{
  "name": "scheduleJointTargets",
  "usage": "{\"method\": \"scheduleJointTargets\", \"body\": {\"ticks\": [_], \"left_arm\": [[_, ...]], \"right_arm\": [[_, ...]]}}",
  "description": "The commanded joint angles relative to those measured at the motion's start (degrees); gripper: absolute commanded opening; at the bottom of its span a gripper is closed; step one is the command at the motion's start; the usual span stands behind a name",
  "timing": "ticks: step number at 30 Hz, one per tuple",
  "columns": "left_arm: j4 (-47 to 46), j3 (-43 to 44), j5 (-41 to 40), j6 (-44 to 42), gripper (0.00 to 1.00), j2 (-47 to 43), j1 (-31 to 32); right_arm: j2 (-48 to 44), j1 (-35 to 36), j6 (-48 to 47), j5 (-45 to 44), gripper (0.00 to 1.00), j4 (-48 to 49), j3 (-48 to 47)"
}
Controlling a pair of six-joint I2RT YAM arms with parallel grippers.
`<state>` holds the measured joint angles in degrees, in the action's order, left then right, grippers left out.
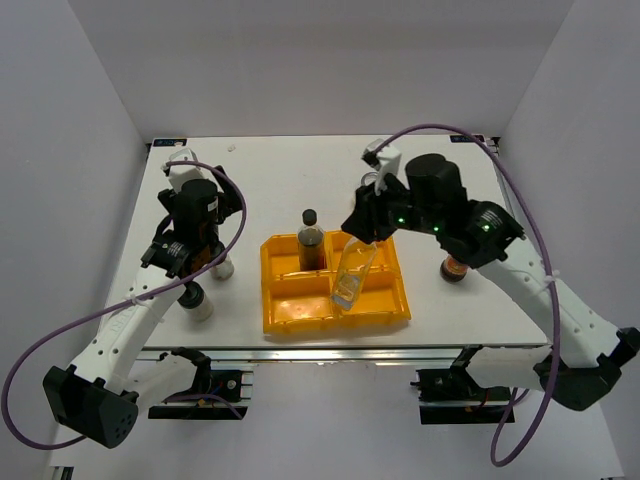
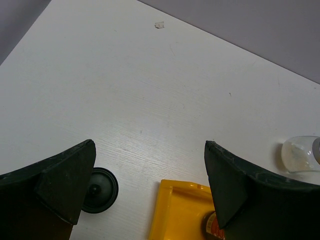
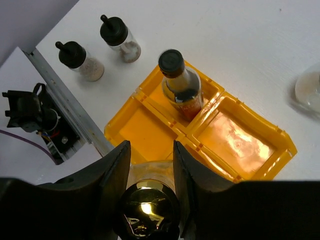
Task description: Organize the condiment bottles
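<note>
My right gripper (image 1: 366, 236) is shut on the clear gold-topped bottle (image 1: 352, 274) and holds it tilted over the front of the yellow tray (image 1: 280, 318). In the right wrist view the gold top (image 3: 147, 207) sits between my fingers (image 3: 112, 172). The tall dark black-capped bottle (image 1: 311, 240) stands in the tray's back-left compartment. Two black-lidded shakers (image 1: 222, 268) (image 1: 196, 300) stand left of the tray. My left gripper (image 2: 150, 192) is open and empty above the table by the nearer shaker's lid (image 2: 99, 190). A red-labelled bottle (image 1: 455, 268) stands right of the tray.
A clear glass jar (image 2: 300, 155) stands behind the tray and shows at the right edge of the right wrist view (image 3: 310, 90). The table's front rail (image 3: 70, 105) runs close to the shakers. White walls enclose the table on three sides.
</note>
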<state>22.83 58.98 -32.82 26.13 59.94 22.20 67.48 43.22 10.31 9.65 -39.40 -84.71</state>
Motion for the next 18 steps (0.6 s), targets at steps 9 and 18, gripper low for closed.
{"method": "scheduleJointTargets", "body": {"ticks": [9, 18], "left_arm": [[5.6, 1.0, -9.6, 6.0, 0.98, -2.1, -0.4], [16.5, 3.9, -20.7, 16.7, 0.98, -5.9, -0.5]], "right_arm": [[14.6, 15.2, -8.9, -5.3, 0.0, 8.2, -19.5], [27.3, 16.7, -15.0, -11.8, 0.0, 10.5, -31.8]]}}
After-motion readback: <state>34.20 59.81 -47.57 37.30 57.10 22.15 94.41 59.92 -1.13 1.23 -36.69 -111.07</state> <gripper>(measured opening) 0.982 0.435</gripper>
